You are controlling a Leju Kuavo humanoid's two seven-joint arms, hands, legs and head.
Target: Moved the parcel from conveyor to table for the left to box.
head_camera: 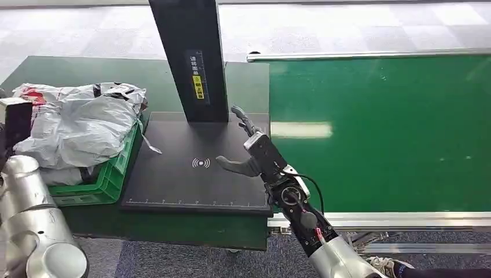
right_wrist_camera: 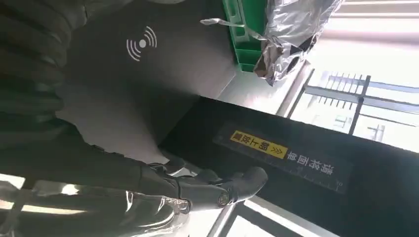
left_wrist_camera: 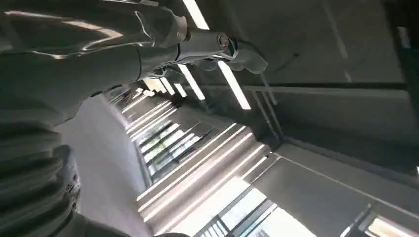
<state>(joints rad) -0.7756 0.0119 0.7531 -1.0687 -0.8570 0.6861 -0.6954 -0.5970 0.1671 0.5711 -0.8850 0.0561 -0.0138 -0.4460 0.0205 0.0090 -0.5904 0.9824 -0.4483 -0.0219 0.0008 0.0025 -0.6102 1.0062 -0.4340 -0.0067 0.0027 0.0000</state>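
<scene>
Grey-white plastic parcels (head_camera: pixel 81 124) lie heaped in the green crate (head_camera: pixel 110 179) on the desk (head_camera: pixel 75 72); the green conveyor (head_camera: pixel 382 133) carries none. The right hand (head_camera: pixel 250 152) hovers over the black scanner pad (head_camera: pixel 197 174), fingers (head_camera: pixel 242 116) spread, grasping nothing. The left hand (left_wrist_camera: pixel 197 44) shows pale fingers extended, holding nothing, so the transfer looks done.

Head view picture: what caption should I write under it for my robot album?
The robot's empty right hand hovers over the black scanner pad, beside a green crate piled with grey parcels.

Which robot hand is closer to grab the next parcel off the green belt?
Probably the right hand. It hovers open over the black scanner pad, right beside the green conveyor. The left arm is folded back beside the green crate, far from the belt.
</scene>
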